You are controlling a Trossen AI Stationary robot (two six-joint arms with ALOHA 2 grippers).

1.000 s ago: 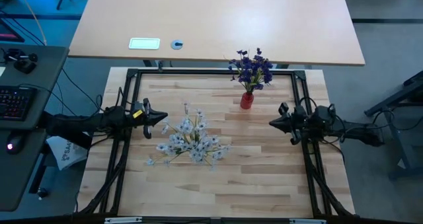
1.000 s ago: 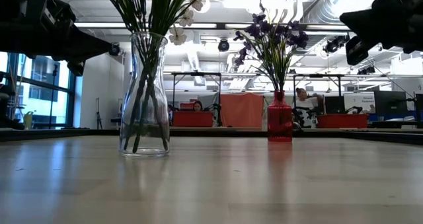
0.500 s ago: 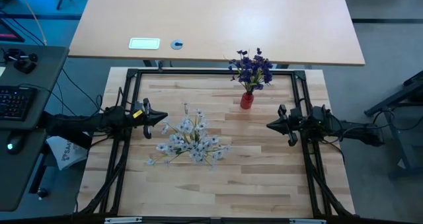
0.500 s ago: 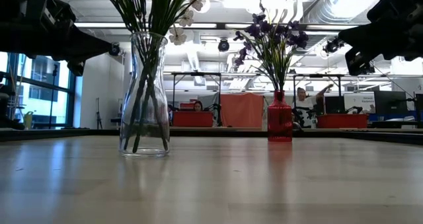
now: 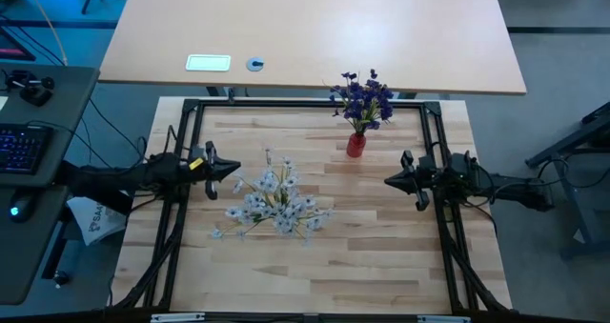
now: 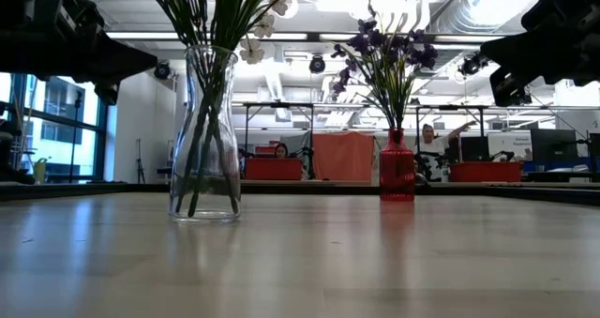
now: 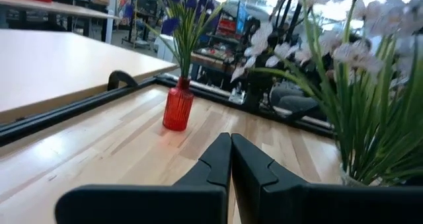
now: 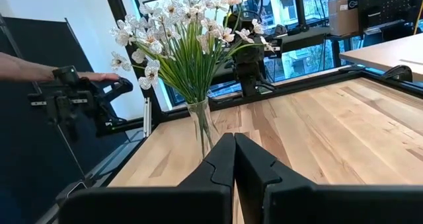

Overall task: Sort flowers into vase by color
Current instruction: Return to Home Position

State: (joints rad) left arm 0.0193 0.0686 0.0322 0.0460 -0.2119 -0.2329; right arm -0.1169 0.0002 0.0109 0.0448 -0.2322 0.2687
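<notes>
All the white-blossomed sprigs stand with their stems in a clear glass vase left of the table's middle. The dark purple-blue sprigs stand in a small red vase near the far edge. My left gripper hovers shut just left of the white bunch, pointing right. My right gripper hovers shut on the table's right side, pointing left toward the clear vase. In the left wrist view the shut fingers point between the red vase and the white flowers.
A black frame rail runs around the wooden table. Bare wood lies along the near side. A larger desk stands beyond the far edge. A person's hand shows beyond the table's near side.
My right gripper has dipped a little, then held still. The vases and flowers have stayed in place.
</notes>
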